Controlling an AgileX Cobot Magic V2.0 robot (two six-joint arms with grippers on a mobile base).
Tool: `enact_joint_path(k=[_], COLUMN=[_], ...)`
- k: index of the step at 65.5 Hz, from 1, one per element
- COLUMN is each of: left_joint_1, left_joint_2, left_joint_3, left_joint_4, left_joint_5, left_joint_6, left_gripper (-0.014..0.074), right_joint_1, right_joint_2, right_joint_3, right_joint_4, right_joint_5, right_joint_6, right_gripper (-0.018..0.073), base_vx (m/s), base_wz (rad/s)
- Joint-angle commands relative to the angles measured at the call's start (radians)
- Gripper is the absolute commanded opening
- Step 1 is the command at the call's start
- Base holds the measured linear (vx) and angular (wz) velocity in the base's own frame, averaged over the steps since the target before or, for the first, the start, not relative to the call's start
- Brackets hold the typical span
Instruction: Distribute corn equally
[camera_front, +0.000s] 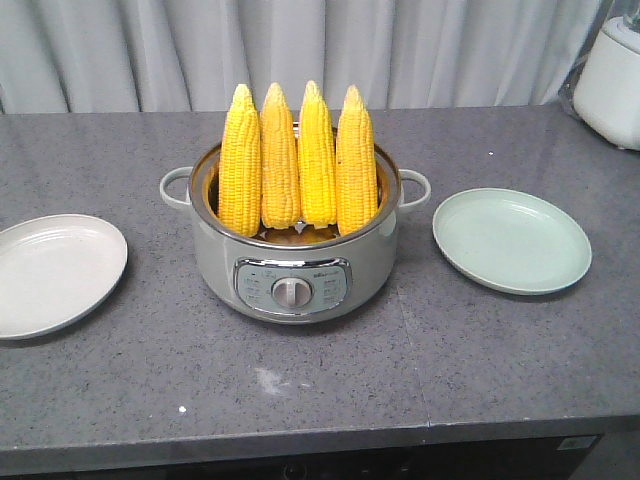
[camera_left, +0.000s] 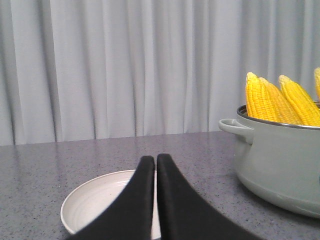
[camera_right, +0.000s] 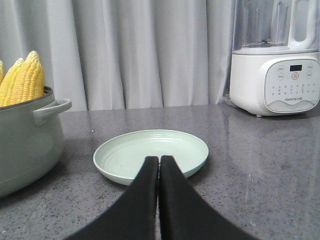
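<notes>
Yellow corn (camera_front: 298, 160), four husked cobs in all, stands upright side by side in a pale grey-green pot (camera_front: 215, 265), tips pointing up and rising well above the rim. The cobs touch one another in a row. The pot has a handle on each side and a control panel with a round dial (camera_front: 292, 293) on its front wall, and it sits in the middle of a speckled grey counter (camera_front: 330, 380).

A white plate (camera_front: 55, 275) lies on the counter to one side of the pot, a green plate (camera_front: 510, 240) to the other; neither touches the pot and neither holds any corn.

The left gripper (camera_left: 156, 160) is held level, well back from the white plate, jaws pressed together with nothing between them. The right gripper (camera_right: 159, 161) is held likewise, back from the green plate, jaws closed and holding nothing.

A white blender (camera_right: 275, 82) stands at the back of the counter beyond the green plate, before a grey curtain (camera_front: 330, 50).
</notes>
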Motion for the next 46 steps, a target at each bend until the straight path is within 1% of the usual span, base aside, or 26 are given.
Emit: enact_joint_path(k=[1,46], left_joint_1=[0.0,0.0], left_joint_2=[-0.017,-0.017], left_joint_3=[0.015,0.015], left_joint_4=[-0.01,-0.01], left_joint_5=[-0.078,-0.078], left_joint_6=[-0.002,-0.002], left_gripper=[-0.0006,-0.0006], right_joint_1=[-0.005,-0.005], right_joint_2=[-0.003,-0.003], right_joint_3=[0.008,0.008], right_joint_4=[-0.004,-0.004], right_joint_5=[-0.075,-0.075], right_joint_6=[0.001,0.001], right_gripper=[-0.0011,-0.0011], base_vx=[0.06,0.01], base_wz=[-0.01,0.0])
